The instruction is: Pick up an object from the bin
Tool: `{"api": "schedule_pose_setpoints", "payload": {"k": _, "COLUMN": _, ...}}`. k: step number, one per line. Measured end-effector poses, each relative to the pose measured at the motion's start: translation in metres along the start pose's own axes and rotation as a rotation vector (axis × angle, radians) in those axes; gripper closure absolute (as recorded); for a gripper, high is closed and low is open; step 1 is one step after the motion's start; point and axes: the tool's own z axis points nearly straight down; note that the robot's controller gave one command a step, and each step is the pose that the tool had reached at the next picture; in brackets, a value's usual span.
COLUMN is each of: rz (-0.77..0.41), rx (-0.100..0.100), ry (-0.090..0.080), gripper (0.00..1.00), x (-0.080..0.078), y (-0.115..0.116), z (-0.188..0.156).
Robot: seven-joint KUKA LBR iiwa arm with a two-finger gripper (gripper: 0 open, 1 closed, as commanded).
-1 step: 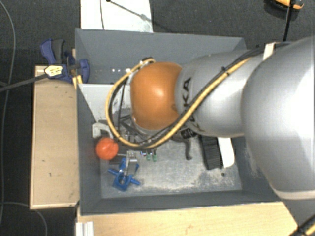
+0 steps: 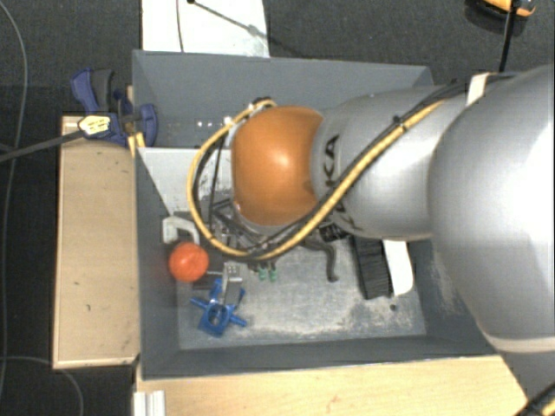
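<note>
A blue cross-shaped piece (image 2: 218, 311) lies on the floor of the bin (image 2: 286, 85), near its front left corner. The hand (image 2: 231, 277) hangs low just above the piece's upper end; whether it is spread or pressed together cannot be told, since the arm's round orange cover (image 2: 273, 165) hides most of it. An orange ball (image 2: 188, 263) sits just to the left of the hand, and a small green bit (image 2: 266, 274) lies just to its right. A white piece (image 2: 174, 228) rests beyond the ball, by the left wall. Further right, a black brush (image 2: 374, 269) lies beside a white block (image 2: 399, 267). A yellow cable (image 2: 205, 159) loops around the cover, and beside it the grey arm (image 2: 408, 172) carries dark letters, partly cut off, that look like "KA".
</note>
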Motion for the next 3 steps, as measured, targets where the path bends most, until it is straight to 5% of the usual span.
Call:
{"api": "schedule_pose_setpoints", "payload": {"k": 2, "rz": 0.128, "rx": 0.000, "ry": 0.000, "gripper": 0.00, "x": 0.017, "y": 0.002, "z": 0.036}}
{"api": "schedule_pose_setpoints", "payload": {"k": 3, "rz": -0.149, "rx": -0.001, "ry": -0.001, "gripper": 0.00, "x": 0.009, "y": 0.013, "z": 0.057}}
